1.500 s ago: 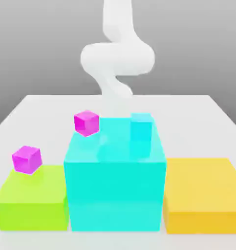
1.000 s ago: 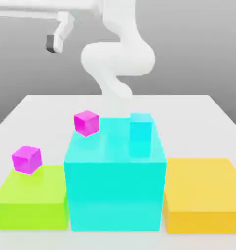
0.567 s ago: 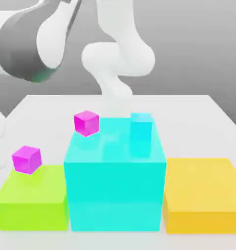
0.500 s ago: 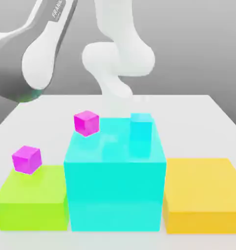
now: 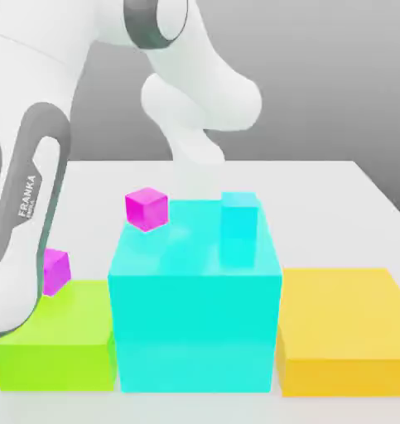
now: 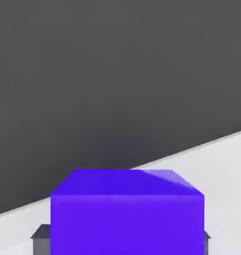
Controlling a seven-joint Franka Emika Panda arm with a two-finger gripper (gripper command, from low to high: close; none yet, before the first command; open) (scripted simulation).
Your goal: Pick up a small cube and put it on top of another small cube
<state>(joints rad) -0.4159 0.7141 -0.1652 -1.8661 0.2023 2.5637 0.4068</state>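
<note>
Hand view: fingers (image 6: pixel 42 236) clamping blue cube (image 6: pixel 127 214)

Three big blocks seen side by side on white table (image 5: pixel 352 186): green block (image 5: pixel 62 344), tall cyan block (image 5: pixel 195 327), yellow block (image 5: pixel 344 327).

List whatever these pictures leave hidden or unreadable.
Exterior view: the arm covers about half of the magenta cube on the green block.
Hand view: the blue cube is cut off by the frame edge; what it rests on is hidden.
Exterior view: the small cyan cube blends into the cyan block, so its lower edge is unclear.
</note>
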